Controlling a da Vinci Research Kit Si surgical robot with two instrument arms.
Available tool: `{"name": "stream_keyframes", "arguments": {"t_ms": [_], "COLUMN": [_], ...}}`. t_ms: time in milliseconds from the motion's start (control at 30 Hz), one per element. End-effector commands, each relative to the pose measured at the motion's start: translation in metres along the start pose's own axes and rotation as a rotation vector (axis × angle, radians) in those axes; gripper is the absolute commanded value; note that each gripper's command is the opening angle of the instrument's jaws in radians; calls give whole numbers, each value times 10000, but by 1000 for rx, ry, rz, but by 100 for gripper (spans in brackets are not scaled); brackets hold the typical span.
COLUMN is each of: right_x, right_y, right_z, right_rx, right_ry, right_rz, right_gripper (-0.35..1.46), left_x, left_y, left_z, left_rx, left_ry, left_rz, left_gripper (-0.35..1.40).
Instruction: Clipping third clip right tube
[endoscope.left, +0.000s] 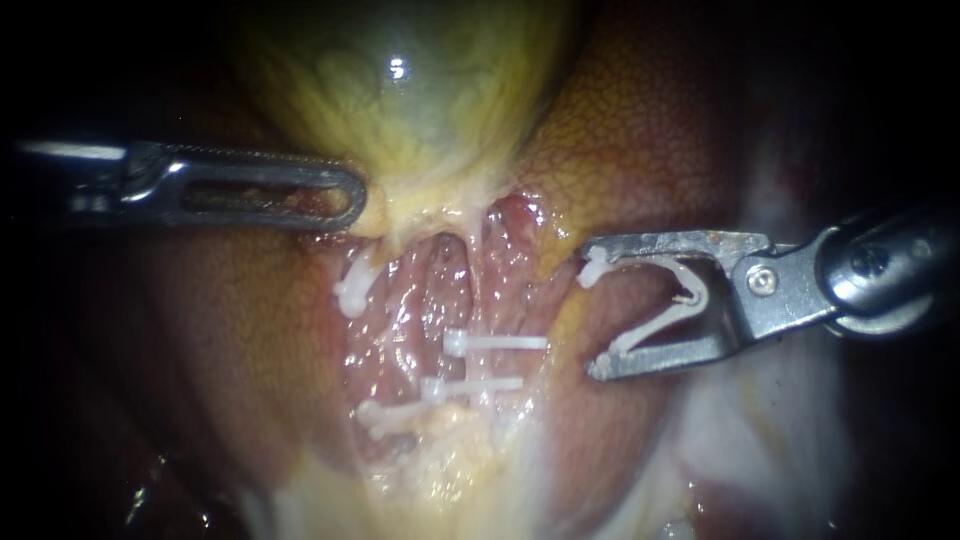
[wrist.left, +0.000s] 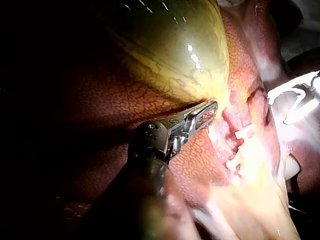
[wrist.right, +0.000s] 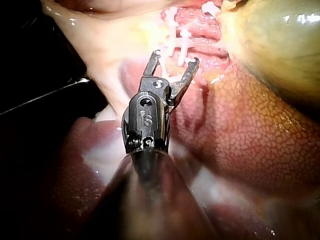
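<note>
Right instrument (endoscope.left: 594, 318) hovers just beside the right tube (endoscope.left: 503, 285), its claw spread wide around an unclosed white clip (endoscope.left: 665, 300). The tube already carries two clips (endoscope.left: 495, 343). Left instrument (endoscope.left: 345, 195), claw narrow, pinches the gallbladder (endoscope.left: 400, 90). Closing askew could snag a seated clip or the liver (endoscope.left: 640, 150). Only the right wrist view sights along the claw; the endoscope alone shows the gap.

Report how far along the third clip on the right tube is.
Done: an upper clip and a lower clip already cross the right tube. In hand: the right instrument carries a new clip, spread open, beside the tube and not around it; the left instrument grips the gallbladder. Left: slide the new clip over the tube and close it.
</note>
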Motion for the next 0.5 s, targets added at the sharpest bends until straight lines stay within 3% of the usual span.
{"name": "stream_keyframes", "arguments": {"t_ms": [33, 167, 400, 500], "right_x": [0, 0, 0, 1], "right_y": [0, 0, 0, 1], "right_z": [0, 0, 1, 2], "right_rx": [0, 3, 5, 11], "right_ry": [0, 2, 3, 10], "right_rz": [0, -1, 6, 24], "right_gripper": [49, 49, 49, 49], "left_x": [-1, -14, -43, -47], "left_y": [-1, -4, -13, -17], "left_z": [-2, -21, -68, -76], "left_rx": [1, 14, -12, -15], "left_ry": [0, 9, -21, -27], "left_rz": [-1, -8, -28, -32], "left_gripper": [-35, -35, -35, -35]}}
